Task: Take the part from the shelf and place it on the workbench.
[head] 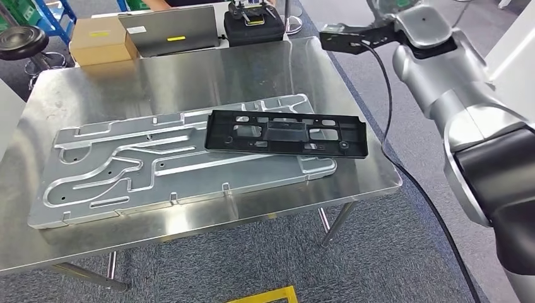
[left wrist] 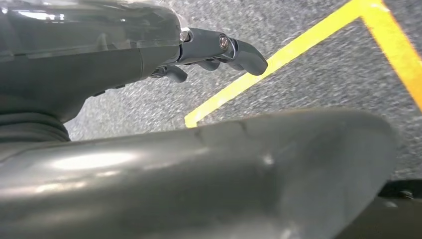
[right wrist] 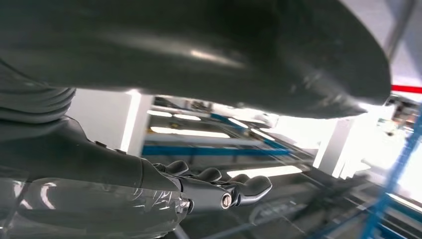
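We see the black part [head: 287, 133] lying flat on the grooved plate [head: 126, 170] atop the workbench [head: 189, 69], while our left hand [left wrist: 209, 52] and right hand [right wrist: 214, 186] hold nothing, fingers loosely extended.

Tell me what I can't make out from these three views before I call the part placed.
- Right hand: its palm side faces away in the right wrist view; the open fingers hold nothing. In the head view the top edge cuts it off.
- Left hand: the left wrist view shows fingertips over floor; a dark cover hides the rest.
- Black part: lies on the metal plate; underside contact hidden.
- Shelf: only partly in the head view.
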